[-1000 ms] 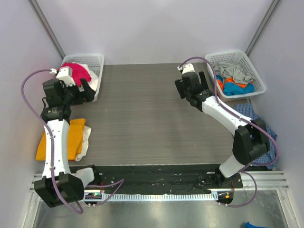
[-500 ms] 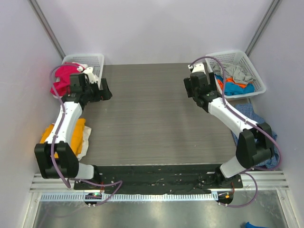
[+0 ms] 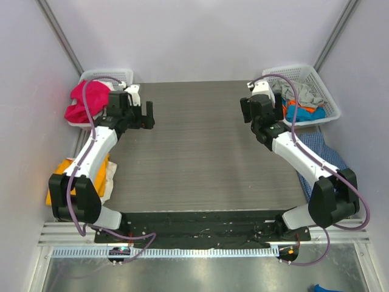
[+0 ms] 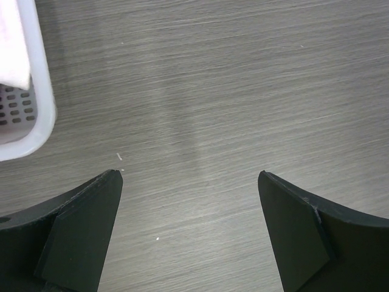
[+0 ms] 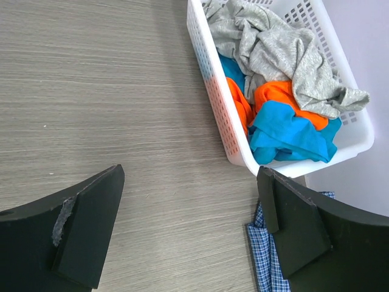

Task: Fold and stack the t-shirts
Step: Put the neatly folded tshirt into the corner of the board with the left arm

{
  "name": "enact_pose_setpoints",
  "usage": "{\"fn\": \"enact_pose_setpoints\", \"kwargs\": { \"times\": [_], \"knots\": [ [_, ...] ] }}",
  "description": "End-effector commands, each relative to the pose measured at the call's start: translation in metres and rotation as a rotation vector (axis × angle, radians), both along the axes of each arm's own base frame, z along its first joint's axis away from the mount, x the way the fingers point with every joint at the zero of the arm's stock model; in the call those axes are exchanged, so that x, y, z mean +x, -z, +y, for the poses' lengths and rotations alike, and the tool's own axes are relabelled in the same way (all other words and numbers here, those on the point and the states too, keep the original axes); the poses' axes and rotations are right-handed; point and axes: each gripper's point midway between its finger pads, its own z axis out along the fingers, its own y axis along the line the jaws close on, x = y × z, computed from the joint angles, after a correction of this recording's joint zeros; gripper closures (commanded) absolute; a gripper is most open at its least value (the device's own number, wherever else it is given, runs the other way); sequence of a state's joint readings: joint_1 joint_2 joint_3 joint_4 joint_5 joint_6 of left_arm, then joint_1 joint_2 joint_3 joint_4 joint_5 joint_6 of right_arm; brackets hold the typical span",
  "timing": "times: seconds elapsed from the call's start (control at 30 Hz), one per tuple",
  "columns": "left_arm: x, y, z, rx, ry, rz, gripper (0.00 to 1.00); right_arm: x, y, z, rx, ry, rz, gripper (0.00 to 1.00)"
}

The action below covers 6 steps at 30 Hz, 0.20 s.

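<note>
A red t-shirt [image 3: 82,100] lies bunched in the white left basket [image 3: 124,76] and hangs over its left side. A folded orange-yellow t-shirt [image 3: 59,177] rests at the table's left edge, next to a white cloth [image 3: 109,176]. My left gripper [image 3: 141,118] [image 4: 189,173] hovers open over bare table just right of that basket [image 4: 39,79], holding nothing. My right gripper [image 3: 255,118] [image 5: 189,170] is open and empty over the table, just left of the right basket [image 5: 209,91].
The right basket [image 3: 325,97] holds a grey garment [image 5: 273,42], an orange one [image 5: 273,94] and a blue one [image 5: 285,131]. A blue checked cloth [image 3: 322,149] [image 5: 267,255] hangs over the table's right edge. Walls close in at left, right and back.
My left arm has swung from over the left basket to the table on its right. The right gripper has shifted rightward toward the right basket. Both stayed open.
</note>
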State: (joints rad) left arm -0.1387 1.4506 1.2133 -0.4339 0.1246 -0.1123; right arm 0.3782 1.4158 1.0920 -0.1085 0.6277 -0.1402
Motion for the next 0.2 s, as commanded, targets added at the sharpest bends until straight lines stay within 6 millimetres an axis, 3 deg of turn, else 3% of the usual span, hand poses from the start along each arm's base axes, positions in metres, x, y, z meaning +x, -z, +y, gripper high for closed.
{"fn": "enact_pose_setpoints", "kwargs": {
  "times": [0.0,0.17],
  "knots": [
    [0.0169,-0.0267,0.0001,0.043,-0.007,-0.113,0.00,0.0015,-0.0185,-0.0015,0.022,0.021,-0.074,0.01],
    [0.0160,-0.0268,-0.0041,0.058,0.005,-0.118,0.00,0.0007,-0.0131,0.0022,0.032,-0.005,-0.062,0.00]
  ]
}}
